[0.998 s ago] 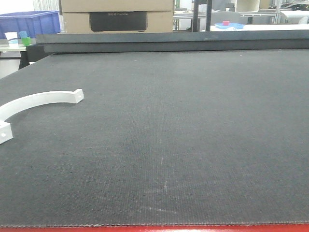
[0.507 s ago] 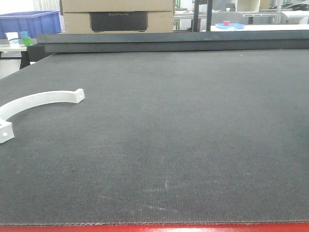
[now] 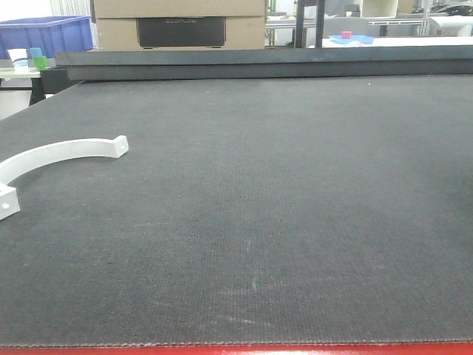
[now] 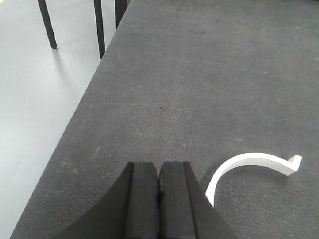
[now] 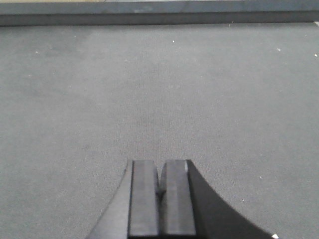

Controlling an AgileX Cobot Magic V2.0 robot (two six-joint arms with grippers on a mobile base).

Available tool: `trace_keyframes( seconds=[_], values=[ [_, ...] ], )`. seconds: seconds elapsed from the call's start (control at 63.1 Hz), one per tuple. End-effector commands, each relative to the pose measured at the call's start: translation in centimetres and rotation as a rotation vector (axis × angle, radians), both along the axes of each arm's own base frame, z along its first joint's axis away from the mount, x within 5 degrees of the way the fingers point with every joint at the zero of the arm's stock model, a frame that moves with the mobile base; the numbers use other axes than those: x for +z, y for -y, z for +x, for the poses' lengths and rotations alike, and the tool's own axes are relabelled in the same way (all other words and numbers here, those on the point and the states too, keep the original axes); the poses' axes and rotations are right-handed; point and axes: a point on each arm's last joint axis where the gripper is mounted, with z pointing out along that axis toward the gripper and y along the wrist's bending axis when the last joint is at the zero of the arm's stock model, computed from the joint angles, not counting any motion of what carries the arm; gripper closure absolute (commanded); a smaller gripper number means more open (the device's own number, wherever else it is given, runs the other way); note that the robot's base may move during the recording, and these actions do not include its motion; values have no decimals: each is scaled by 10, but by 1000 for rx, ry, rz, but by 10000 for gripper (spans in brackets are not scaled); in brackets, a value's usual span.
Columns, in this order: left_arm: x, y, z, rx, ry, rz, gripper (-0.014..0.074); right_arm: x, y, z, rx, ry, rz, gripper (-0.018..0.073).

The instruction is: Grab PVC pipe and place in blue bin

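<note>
Nearest us, in the left wrist view, our left gripper (image 4: 159, 172) has its two black pads pressed flat together, with only a thin seam between them. It holds nothing and sits above the mat (image 3: 295, 222) near that mat's left edge, with grey floor beyond the edge. The pipe (image 4: 249, 159) lies just to the right of this gripper and a little ahead of it. We cannot tell whether its near end touches the finger, because that end runs down behind it. The far end turns up into a small tab.

Our right gripper (image 5: 160, 172) is likewise closed pad to pad, grips nothing, and hangs over bare mat.

From the front view, we see the pipe lying flat on the left part of the mat. It is a white arc, with one holed tab at the picture's left border and the other end pointing inward. The rest of the mat stretches back to a dark raised ledge (image 3: 259, 63).

Beyond the ledge stands a cardboard box (image 3: 177, 11). At the far left is the blue bin (image 3: 44, 33), well apart from the pipe, with small cups (image 3: 18, 58) before it.
</note>
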Motion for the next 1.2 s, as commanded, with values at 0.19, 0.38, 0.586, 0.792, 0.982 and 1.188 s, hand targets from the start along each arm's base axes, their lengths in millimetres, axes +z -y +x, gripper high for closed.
trace_keyframes(
  seconds=[0.19,0.38,0.586,0.792,0.982,1.188],
  values=[
    [-26,-4,27,-3,-102,-16,707,-4,4,13,-3,-17,10,721],
    [-24,-7,44,-7,-144,-24,633,-28,11,39,-1,-153,40,703],
    [-13,-8,57,-9,-140,-28,412,-62,17,62,5,-345,73,382],
    [-16,-10,64,-9,-148,-29,342,-86,23,76,9,-459,76,218],
    [-22,-10,68,-9,-166,-32,342,-109,28,89,15,-564,54,263],
    [-26,-12,73,-6,-155,-30,342,-130,32,98,20,-646,67,263]
  ],
)
